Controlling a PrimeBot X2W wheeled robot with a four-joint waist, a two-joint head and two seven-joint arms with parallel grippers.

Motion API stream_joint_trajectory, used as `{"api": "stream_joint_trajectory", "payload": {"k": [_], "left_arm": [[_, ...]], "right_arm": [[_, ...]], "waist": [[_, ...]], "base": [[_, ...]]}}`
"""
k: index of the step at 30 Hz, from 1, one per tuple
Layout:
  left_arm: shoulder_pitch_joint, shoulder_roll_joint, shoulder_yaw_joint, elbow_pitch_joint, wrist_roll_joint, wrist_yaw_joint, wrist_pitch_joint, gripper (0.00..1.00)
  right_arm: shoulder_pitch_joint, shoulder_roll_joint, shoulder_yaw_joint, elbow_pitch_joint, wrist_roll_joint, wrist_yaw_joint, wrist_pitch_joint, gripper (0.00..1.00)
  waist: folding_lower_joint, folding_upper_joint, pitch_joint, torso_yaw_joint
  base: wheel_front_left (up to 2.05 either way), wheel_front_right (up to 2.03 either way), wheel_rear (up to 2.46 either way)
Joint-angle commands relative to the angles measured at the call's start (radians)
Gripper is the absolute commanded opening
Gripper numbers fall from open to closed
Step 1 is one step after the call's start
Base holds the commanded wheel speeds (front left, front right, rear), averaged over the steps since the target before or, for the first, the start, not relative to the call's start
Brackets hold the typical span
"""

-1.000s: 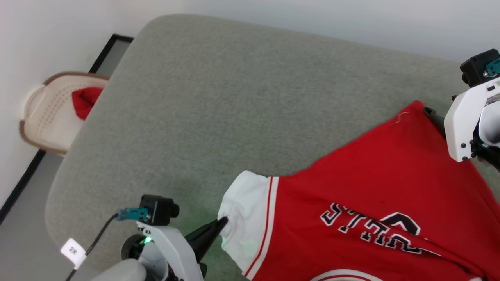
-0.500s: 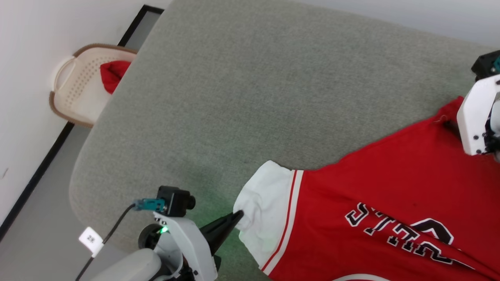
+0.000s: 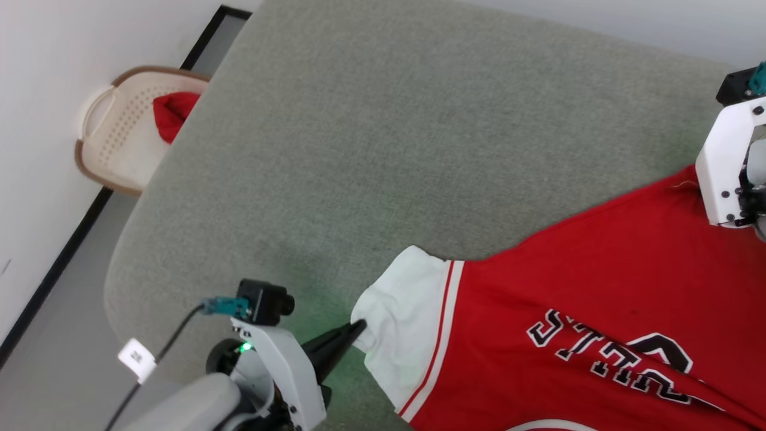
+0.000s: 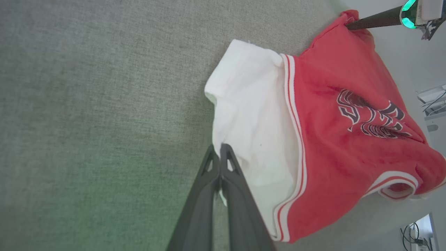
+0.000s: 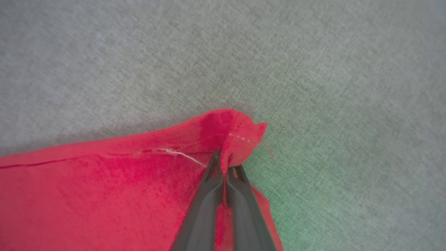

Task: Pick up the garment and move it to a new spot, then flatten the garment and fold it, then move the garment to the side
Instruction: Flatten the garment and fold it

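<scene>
Red shirt (image 3: pixel 598 281) lies spread toward the surface's (image 3: pixel 389 149) near right edge. Left pincer (image 3: pixel 358 328) grips the white sleeve (image 3: pixel 401 311) edge; right pincer (image 5: pixel 225 163) grips a red hem corner (image 5: pixel 240 136), likely so both lift it taut.

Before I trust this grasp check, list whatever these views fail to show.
Head view: the garment runs off the bottom and right edges, cutting its print short.
Head view: the right claw has its tips behind its white wrist housing.
Head view: the grey surface covers part of the basket and its red cloth.
Head view: the white tag has lettering too small.
Right wrist view: blurred.
</scene>
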Motion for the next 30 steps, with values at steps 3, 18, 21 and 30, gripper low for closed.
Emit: {"api": "stream_joint_trajectory", "payload": {"k": [3,18,21,30], "left_arm": [[-0.033,0.033,0.01,-0.016,-0.022,0.002,0.047,0.0],[-0.429,0.151,0.08,-0.033,0.004,0.041,0.354,0.0],[-0.537,0.134,0.08,0.035,0.033,0.029,0.407,0.0],[-0.778,0.086,0.089,0.238,0.11,-0.011,0.441,0.0]], "right_arm": [[-0.003,0.019,0.011,0.016,0.021,-0.001,-0.01,0.0],[-0.107,0.05,0.024,-0.061,0.064,-0.001,-0.199,0.0],[-0.129,0.062,0.018,-0.062,0.054,-0.001,-0.256,0.0],[-0.213,0.118,-0.012,-0.033,0.015,-0.001,-0.402,0.0]], "waist": [[0.0,0.0,-0.047,-0.033],[0.0,0.0,-0.254,-0.14],[0.0,0.0,-0.289,-0.161],[0.0,0.0,-0.343,-0.228]], "base": [[0.0,0.0,0.0],[0.0,0.0,0.0],[0.0,0.0,0.0],[0.0,0.0,0.0]]}}
